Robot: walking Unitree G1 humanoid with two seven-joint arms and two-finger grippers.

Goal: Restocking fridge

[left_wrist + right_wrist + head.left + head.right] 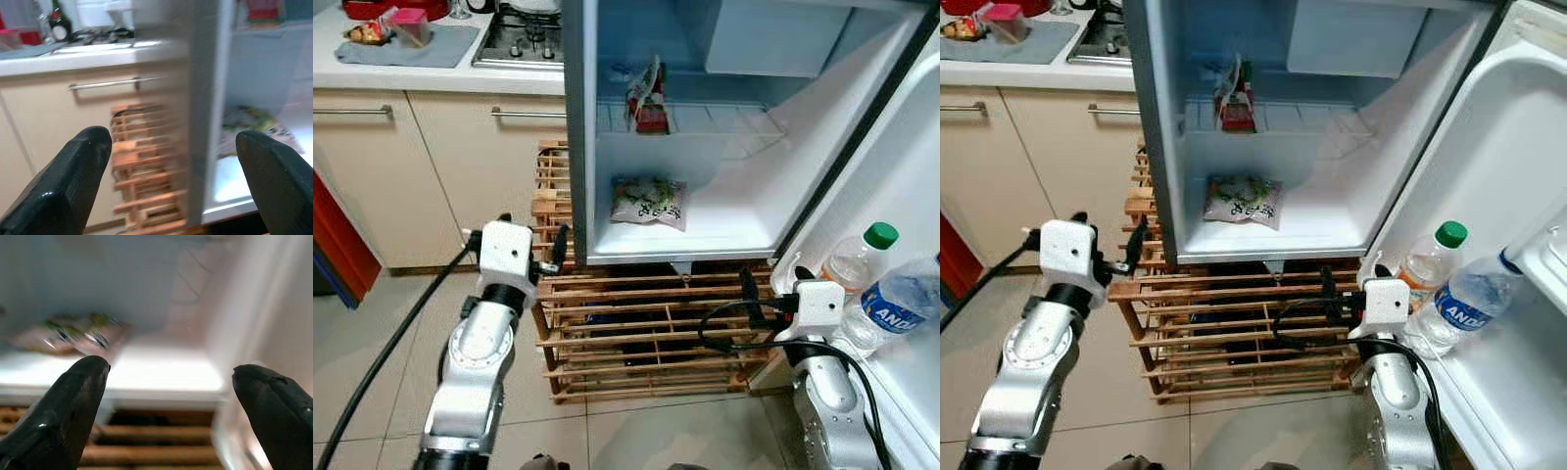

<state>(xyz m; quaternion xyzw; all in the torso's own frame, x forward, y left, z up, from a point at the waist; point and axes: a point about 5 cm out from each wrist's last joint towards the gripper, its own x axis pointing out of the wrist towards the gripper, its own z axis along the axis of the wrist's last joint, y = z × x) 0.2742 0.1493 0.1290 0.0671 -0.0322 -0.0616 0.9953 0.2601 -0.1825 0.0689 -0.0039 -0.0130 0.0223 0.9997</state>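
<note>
Both grippers stand empty with fingers spread wide. Left gripper [558, 253] is raised beside the outer left wall of the open white fridge [579, 147], level with its bottom edge, in front of the slatted wooden crate rack [646, 333] on which the fridge sits. Right gripper [750, 294] is held low before the rack, just under the fridge's front lip, near the open door. On the fridge floor lies a flat green-and-white printed food packet [649, 201], towards the left. On the wire shelf above stands a red-and-white pouch [646, 98], upright and leaning slightly. In the door shelf [911, 367] are two clear plastic bottles: one with a green cap [862, 257], one with a blue label [901, 304], tilted, just beside each other. Left of the fridge runs a white counter [440, 76] with beige cabinet doors [480, 157] and a steel gas hob [521, 39].
</note>
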